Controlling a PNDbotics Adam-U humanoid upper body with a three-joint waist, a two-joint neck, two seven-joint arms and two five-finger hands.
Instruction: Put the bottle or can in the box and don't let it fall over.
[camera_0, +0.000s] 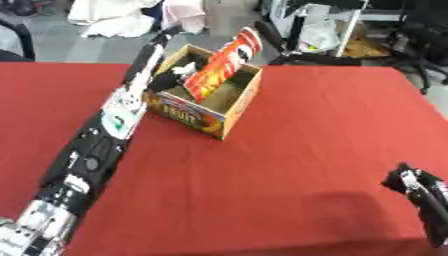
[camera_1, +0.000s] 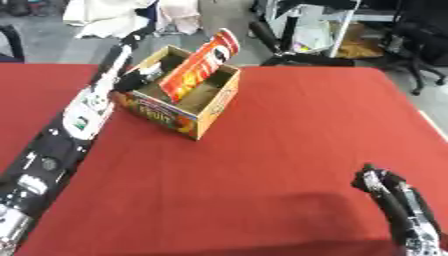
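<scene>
Left eye view: the red can (camera_0: 222, 62) sits inside the box (camera_0: 229, 106), leaning up toward the far right. The left hand (camera_0: 171, 75) is right beside its low end; whether it grips, I cannot tell.

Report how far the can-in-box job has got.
Done: the can has its lower end inside the box on the red table. Now: it leans steeply, top sticking out over the far rim, with the left robot hand at its lower part inside the box. Left: let it settle in the box and draw the hand back. The right robot hand idles at the lower right.
</scene>
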